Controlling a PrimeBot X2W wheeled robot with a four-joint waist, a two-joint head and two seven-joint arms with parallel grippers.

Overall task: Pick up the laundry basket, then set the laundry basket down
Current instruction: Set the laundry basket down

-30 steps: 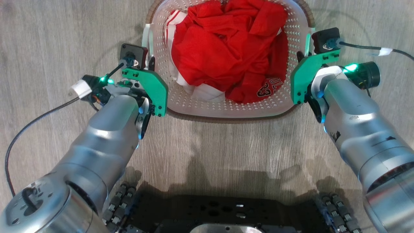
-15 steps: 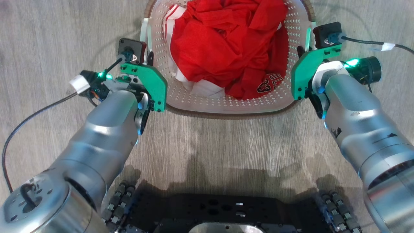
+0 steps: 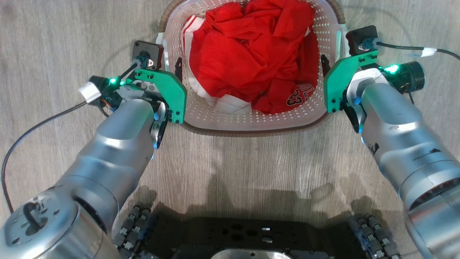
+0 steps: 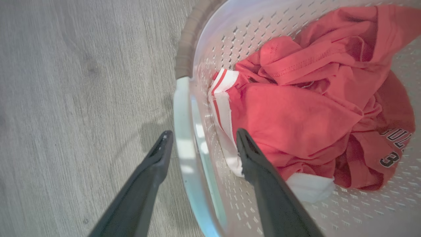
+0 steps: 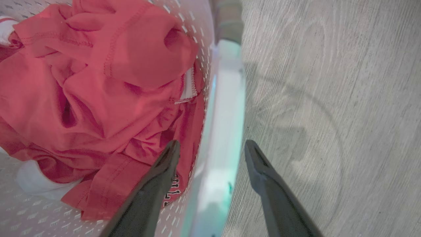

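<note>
Far rim of laundry basket (image 3: pixel 251 122), seemingly off-frame

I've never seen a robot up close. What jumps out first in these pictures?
A heap of bright red clothes sits in a white holed laundry basket at the top middle of the head view, against a grey wood floor. At its two sides the left gripper and right gripper each stand open astride one of the white handles, one dark finger inside the basket and one outside.
</note>
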